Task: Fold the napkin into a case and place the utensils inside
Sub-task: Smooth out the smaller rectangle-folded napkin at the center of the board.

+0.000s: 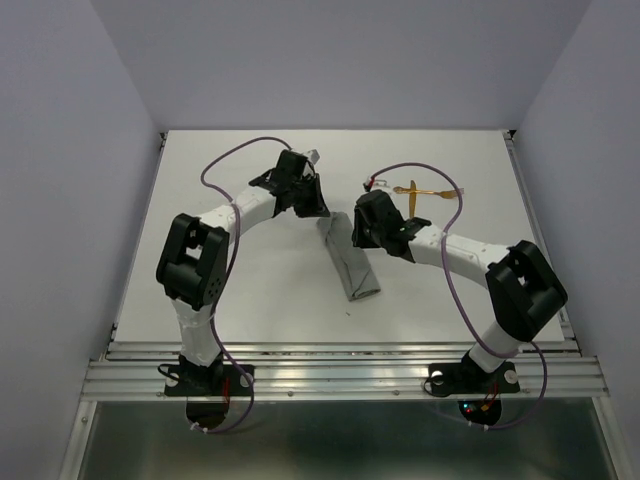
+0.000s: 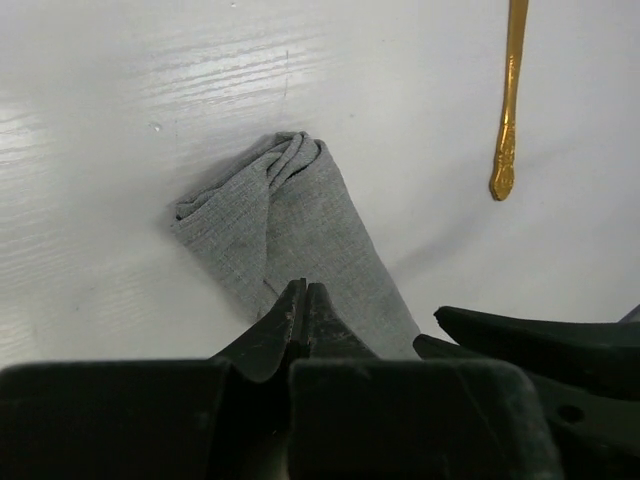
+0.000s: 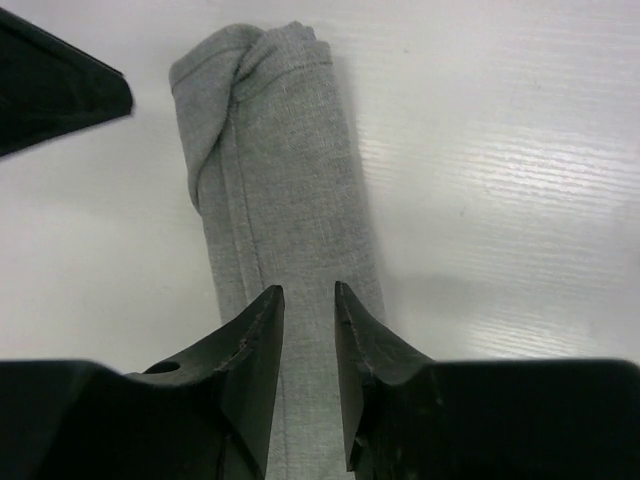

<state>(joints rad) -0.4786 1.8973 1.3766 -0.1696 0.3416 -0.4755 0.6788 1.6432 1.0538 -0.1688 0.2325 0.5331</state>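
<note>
The napkin is folded into a narrow grey case (image 1: 352, 265) lying mid-table, its bunched end at the back. It also shows in the left wrist view (image 2: 290, 225) and the right wrist view (image 3: 280, 170). My left gripper (image 1: 321, 212) is shut, with its tips (image 2: 303, 290) low over the case's far end and nothing visible between them. My right gripper (image 1: 359, 238) hovers over the case beside it, jaws (image 3: 307, 290) a little apart and empty. The two golden utensils (image 1: 426, 192) lie crossed at the back right. One handle (image 2: 508, 110) shows in the left wrist view.
The right gripper's fingers (image 2: 530, 345) show close beside the left one in the left wrist view. A left finger (image 3: 60, 85) shows at the upper left of the right wrist view. Grey walls enclose the white table (image 1: 220, 290) on three sides.
</note>
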